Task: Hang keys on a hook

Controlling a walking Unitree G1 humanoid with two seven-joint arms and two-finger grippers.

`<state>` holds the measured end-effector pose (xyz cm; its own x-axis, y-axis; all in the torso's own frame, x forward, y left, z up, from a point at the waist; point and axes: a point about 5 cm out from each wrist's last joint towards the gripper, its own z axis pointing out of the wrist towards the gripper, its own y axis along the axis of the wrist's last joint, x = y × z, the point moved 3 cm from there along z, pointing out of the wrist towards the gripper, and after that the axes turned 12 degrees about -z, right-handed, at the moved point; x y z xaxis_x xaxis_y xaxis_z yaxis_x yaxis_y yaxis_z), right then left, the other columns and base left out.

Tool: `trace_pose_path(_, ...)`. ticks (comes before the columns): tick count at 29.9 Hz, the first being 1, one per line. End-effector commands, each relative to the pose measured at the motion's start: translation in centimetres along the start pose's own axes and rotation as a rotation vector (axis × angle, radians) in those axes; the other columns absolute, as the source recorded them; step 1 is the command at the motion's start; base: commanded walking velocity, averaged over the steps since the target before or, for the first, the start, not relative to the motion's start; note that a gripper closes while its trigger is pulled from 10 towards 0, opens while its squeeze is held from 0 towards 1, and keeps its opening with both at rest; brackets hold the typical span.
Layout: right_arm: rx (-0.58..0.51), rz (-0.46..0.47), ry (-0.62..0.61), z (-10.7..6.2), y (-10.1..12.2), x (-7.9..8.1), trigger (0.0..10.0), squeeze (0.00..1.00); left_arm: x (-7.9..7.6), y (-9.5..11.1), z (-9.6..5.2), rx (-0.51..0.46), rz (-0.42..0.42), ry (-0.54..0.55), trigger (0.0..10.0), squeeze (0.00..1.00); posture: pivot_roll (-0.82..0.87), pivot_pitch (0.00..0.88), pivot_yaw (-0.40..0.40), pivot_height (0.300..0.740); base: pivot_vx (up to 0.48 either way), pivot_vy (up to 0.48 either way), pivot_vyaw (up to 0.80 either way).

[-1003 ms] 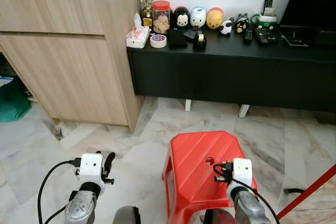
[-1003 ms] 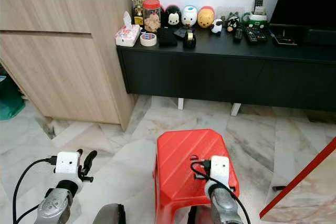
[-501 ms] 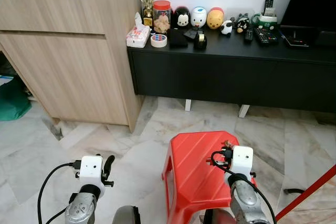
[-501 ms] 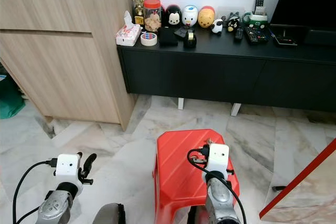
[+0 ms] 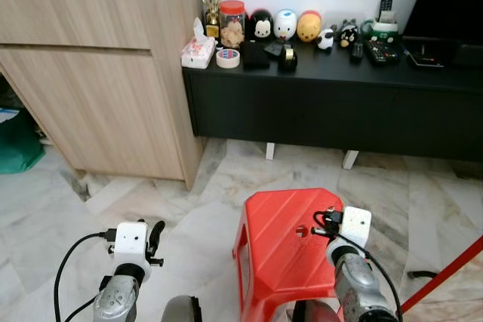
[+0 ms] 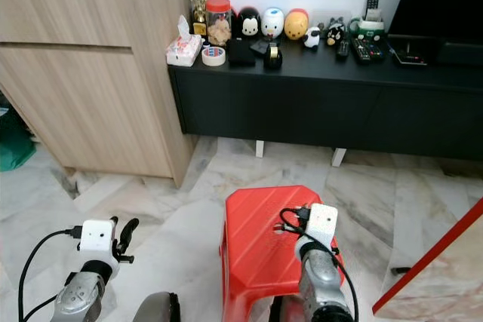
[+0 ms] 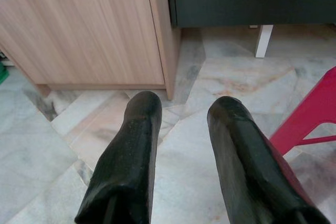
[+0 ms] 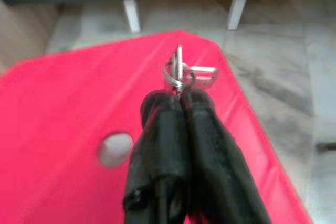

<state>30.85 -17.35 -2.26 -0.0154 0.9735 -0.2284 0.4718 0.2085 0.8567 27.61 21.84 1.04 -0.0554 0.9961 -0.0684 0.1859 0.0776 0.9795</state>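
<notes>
Silver keys [image 8: 181, 72] on their ring stick out past the tips of the right pincer [image 8: 181, 98], whose two black fingers are pressed together on the ring, the metal standing nearly upright beyond them. The pincer hangs over the red stool [image 5: 279, 254], close to its right edge and just beside the round hole [image 8: 116, 148] in the seat. No hook can be made out in these pictures, so which way the keys must travel cannot be told. The black worktop [image 5: 423, 73] with its toys and the wooden cabinet [image 5: 98, 73] lie well ahead. The right arm already carries the keys, so it is the one to reach. The left pincer [image 7: 181, 124] hangs idle over the marble floor [image 5: 45, 209], fingers apart.
</notes>
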Motion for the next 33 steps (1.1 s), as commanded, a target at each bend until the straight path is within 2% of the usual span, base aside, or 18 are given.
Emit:
trace_pose_path(1, -0.020, -0.106, 0.040, 0.0, 0.4, 0.8, 10.0, 0.00, 0.1, -0.4, -0.1, 0.017, 0.017, 0.000, 10.0, 0.00, 0.07, 0.000, -0.032, 0.613, 0.000, 0.000, 0.00)
trace_pose_path(2, -0.061, -0.038, 0.058, -0.1, 0.8, 1.1, 10.0, 0.00, 0.1, -0.4, -0.1, 0.017, 0.017, 0.000, 10.0, 0.00, 0.07, 0.000, -0.033, 0.613, 0.000, 0.000, 0.00)
trace_pose_path(4, -0.066, 0.066, 0.048, -0.1, 0.9, 1.0, 10.0, 0.00, 0.1, -0.4, -0.1, 0.017, 0.015, -0.002, 10.0, 0.00, 0.07, 0.000, -0.034, 0.613, 0.000, 0.000, 0.00)
trace_pose_path(10, -0.051, 0.084, 0.054, -0.2, 0.5, 1.3, 10.0, 0.00, 0.0, -0.5, -0.1, 0.018, 0.014, -0.003, 10.0, 0.00, 0.08, 0.000, -0.033, 0.638, 0.000, 0.000, 0.00)
trace_pose_path(24, -0.020, 0.080, 0.073, -0.5, -0.7, 1.5, 10.0, 0.00, 0.2, -0.9, -0.2, 0.031, 0.013, 0.003, 10.0, 0.00, 0.08, 0.000, -0.034, 0.733, 0.000, 0.000, 0.00)
trace_pose_path(29, 0.009, 0.001, 0.092, -0.6, -1.4, 1.6, 10.0, 0.00, 0.4, -1.2, -0.3, 0.046, 0.013, 0.008, 10.0, 0.00, 0.07, 0.000, -0.035, 0.740, 0.000, 0.000, 0.00)
trace_pose_path(32, 0.134, -0.110, 0.134, -0.8, -3.3, 1.7, 10.0, 0.00, 0.4, -1.4, -0.3, 0.052, 0.013, 0.011, 10.0, 0.00, 0.07, 0.000, -0.036, 0.740, 0.000, 0.000, 0.00)
trace_pose_path(33, 0.214, -0.179, 0.212, -1.1, -4.5, 2.2, 10.0, 0.00, 0.5, -1.4, -0.3, 0.054, 0.013, 0.012, 10.0, 0.00, 0.06, 0.000, -0.037, 0.740, 0.000, 0.000, 0.00)
